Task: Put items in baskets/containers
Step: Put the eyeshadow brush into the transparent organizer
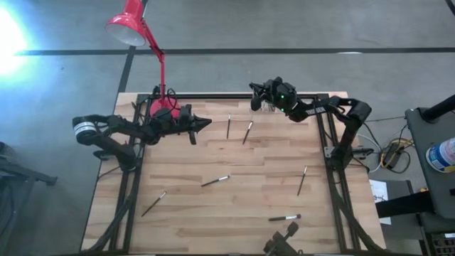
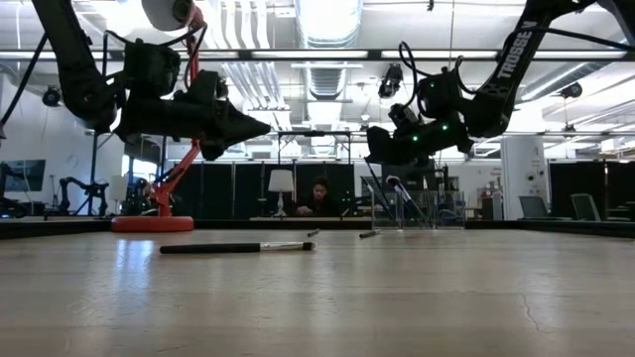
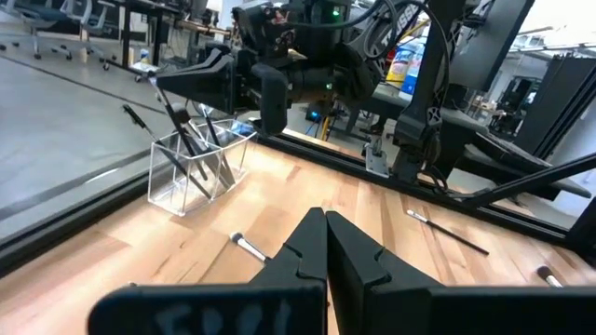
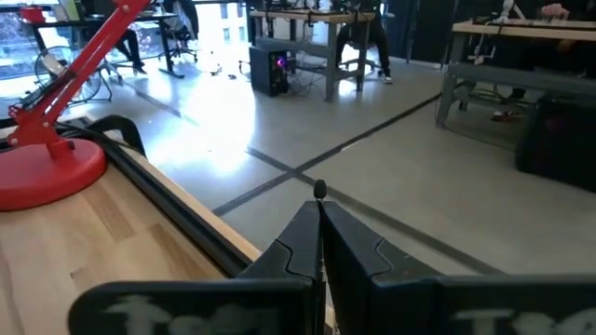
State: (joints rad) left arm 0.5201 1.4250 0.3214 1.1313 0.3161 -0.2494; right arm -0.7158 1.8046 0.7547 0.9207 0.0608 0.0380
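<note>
A small clear organiser stands near the table's far edge with a few dark brushes leaning in it. My right gripper hovers just above it, shut on a thin brush. My left gripper is shut and empty above the table's far left, pointing level toward the organiser. Several more brushes lie flat on the wood, among them two near the far middle and one at the centre. My right gripper pinches the brush between its two fingertips near the upper end; a small dark tip sticks out past them. The fingers come in roughly level from the table's right. The brush slants down from them into the organiser's top; whether its lower end rests there I cannot tell.
A red desk lamp has its base at the far left corner, right behind my left gripper, and its head beyond the table. More brushes lie at the near left, right and near right. A black mount sits at the near edge.
</note>
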